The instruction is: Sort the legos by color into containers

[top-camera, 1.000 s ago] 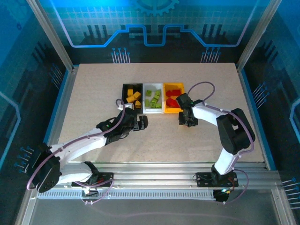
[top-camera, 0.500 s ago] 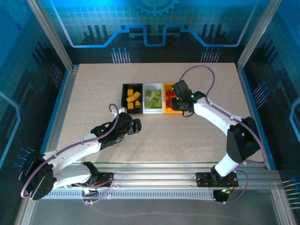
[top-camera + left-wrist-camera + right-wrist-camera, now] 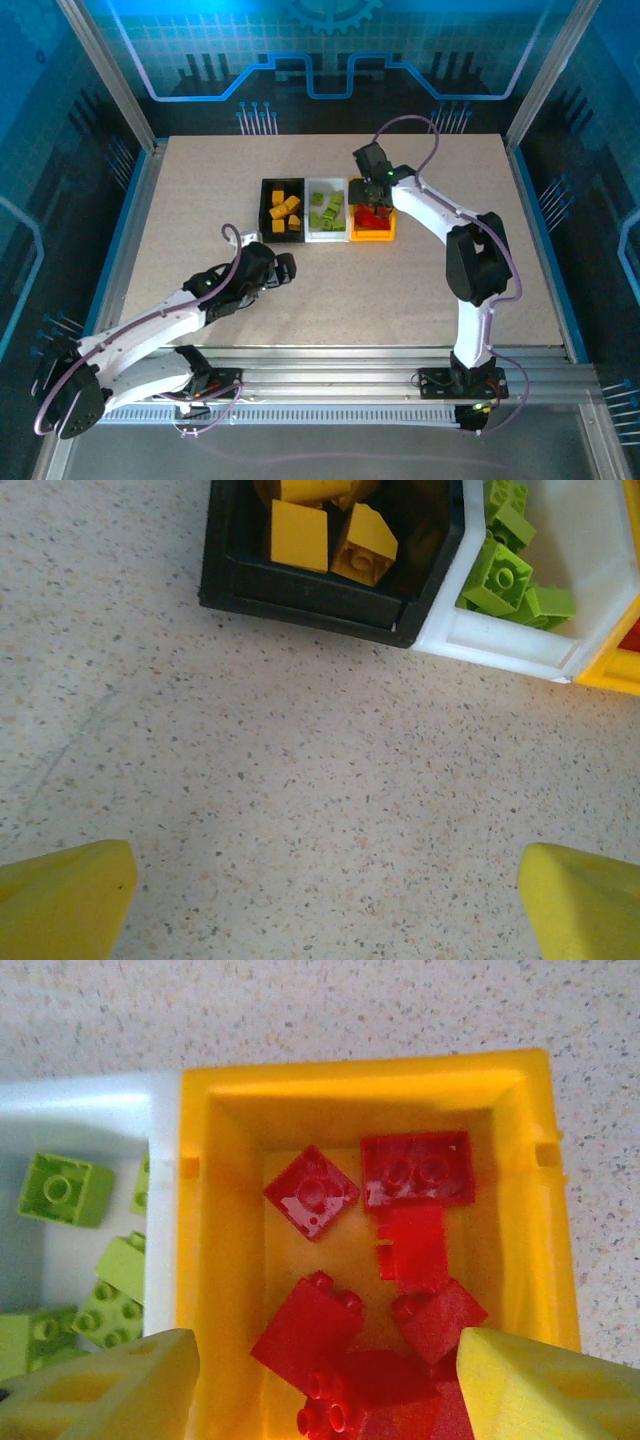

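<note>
Red legos [image 3: 415, 1170] directly below right gripper [image 3: 325, 1390]

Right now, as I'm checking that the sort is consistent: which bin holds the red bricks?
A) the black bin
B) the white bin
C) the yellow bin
C: the red bricks lie in the yellow bin; the black bin holds yellow-orange bricks and the white bin holds green bricks.

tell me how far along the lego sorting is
Done: yellow-orange bricks in the black bin, green bricks in the white bin, red bricks in the yellow bin. In hand: nothing; right gripper open over the yellow bin, left gripper open over bare table. Left: seemingly nothing.
</note>
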Tool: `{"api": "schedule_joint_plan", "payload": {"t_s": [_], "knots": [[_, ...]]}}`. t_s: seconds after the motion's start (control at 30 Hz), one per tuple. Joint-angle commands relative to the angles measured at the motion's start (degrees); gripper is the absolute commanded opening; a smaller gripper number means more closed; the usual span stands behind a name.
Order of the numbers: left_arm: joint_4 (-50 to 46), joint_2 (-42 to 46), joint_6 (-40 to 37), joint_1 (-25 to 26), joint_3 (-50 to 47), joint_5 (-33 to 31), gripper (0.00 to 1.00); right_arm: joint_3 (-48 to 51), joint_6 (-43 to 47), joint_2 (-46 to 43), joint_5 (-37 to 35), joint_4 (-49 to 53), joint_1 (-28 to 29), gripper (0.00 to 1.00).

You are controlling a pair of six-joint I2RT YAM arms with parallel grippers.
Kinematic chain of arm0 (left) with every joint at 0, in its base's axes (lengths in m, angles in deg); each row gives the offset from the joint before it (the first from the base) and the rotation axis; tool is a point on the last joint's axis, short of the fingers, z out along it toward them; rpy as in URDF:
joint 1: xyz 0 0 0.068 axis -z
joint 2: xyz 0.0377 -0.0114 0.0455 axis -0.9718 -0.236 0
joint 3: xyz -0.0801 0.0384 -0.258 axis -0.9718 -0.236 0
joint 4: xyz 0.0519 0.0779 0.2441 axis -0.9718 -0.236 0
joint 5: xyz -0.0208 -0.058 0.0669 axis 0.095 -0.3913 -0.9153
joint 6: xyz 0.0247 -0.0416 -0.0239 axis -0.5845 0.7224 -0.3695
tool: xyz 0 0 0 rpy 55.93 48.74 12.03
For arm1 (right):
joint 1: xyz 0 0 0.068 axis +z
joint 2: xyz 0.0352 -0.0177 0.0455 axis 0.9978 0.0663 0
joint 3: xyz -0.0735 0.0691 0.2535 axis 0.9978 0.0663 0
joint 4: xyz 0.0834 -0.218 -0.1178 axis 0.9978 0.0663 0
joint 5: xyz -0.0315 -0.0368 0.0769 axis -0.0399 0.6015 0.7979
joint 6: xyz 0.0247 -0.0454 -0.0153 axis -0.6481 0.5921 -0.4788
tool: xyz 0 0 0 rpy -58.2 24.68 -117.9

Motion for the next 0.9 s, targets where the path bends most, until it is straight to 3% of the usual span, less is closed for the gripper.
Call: {"api": "schedule_joint_plan", "payload": {"t_s": [0.0, 0.17, 0.3, 0.43, 0.5, 0.6, 0.83, 0.87], "knots": [[-3.31, 2.43, 1.17, -0.36, 1.05, -5.60, 0.99, 2.77, -0.68, -7.14, -0.61, -4.15, -0.34, 0.73], [1.35, 5.39, 1.72, -0.85, 0.79, -16.12, 0.99, 19.07, -2.54, -22.19, -1.21, -14.41, -0.25, 0.77], [9.27, 3.26, -0.87, -2.81, 0.23, -28.80, 0.99, 27.75, -4.64, -31.15, -3.80, -15.07, -0.09, 0.82], [29.77, -2.05, -19.54, -11.04, -1.41, -26.41, 0.99, 34.36, -5.66, -38.05, -7.27, -16.85, 0.24, 0.91], [33.01, -6.60, -24.53, -16.38, 0.37, -25.58, 0.99, 37.33, -6.08, -40.78, -8.49, -19.28, 0.28, 1.00], [34.65, -14.74, -32.25, -23.97, 3.57, -23.16, 0.99, 40.60, -5.19, -44.26, -7.74, -23.15, 0.36, 1.00], [52.21, -25.78, -45.21, -30.89, -0.24, -14.47, 0.99, 41.30, -4.04, -45.92, -10.21, -17.66, -0.44, 1.00], [49.32, -25.81, -44.87, -31.44, 0.72, -13.22, 0.99, 41.30, -3.95, -46.26, -10.28, -17.01, -0.88, 1.00]]}}
